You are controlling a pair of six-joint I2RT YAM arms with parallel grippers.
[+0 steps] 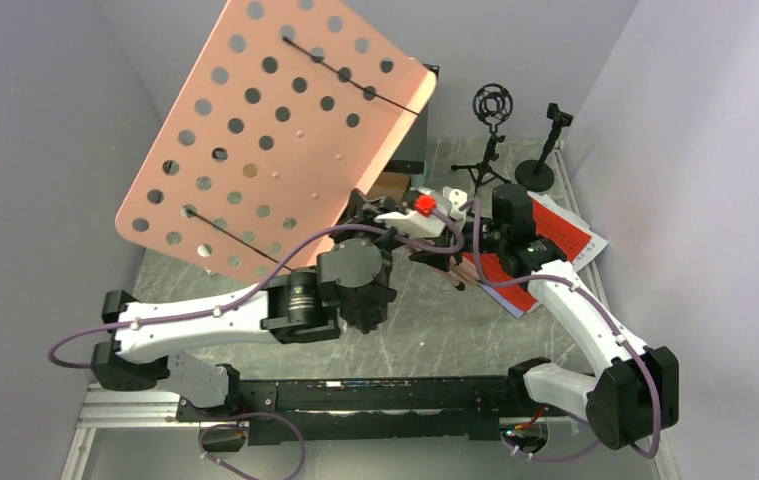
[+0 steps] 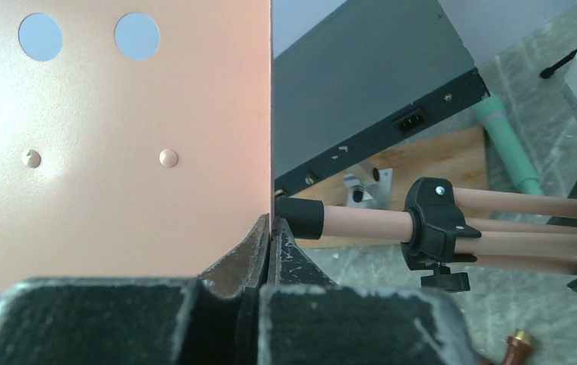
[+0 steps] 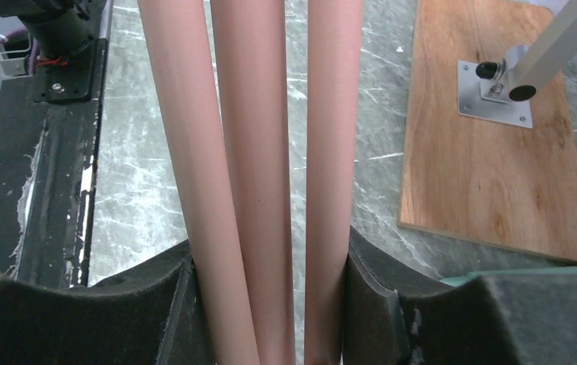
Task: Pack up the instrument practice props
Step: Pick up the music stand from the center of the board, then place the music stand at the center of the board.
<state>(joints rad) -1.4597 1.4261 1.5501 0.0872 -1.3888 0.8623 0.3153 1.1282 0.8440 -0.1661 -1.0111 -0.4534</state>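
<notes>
My left pincer (image 2: 270,224) is clamped on the edge of the pink perforated plate (image 2: 118,152), held tilted above the desk (image 1: 425,330). My right pincer (image 3: 270,258) squeezes its three pink tripod legs (image 3: 255,152) together. Beyond, black mic mounts (image 1: 493,110) stand upright.

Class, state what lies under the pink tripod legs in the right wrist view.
Beneath the pink tripod legs lies the grey marbled table; a wooden board sits beside them. The strip directly under the legs is covered.
</notes>
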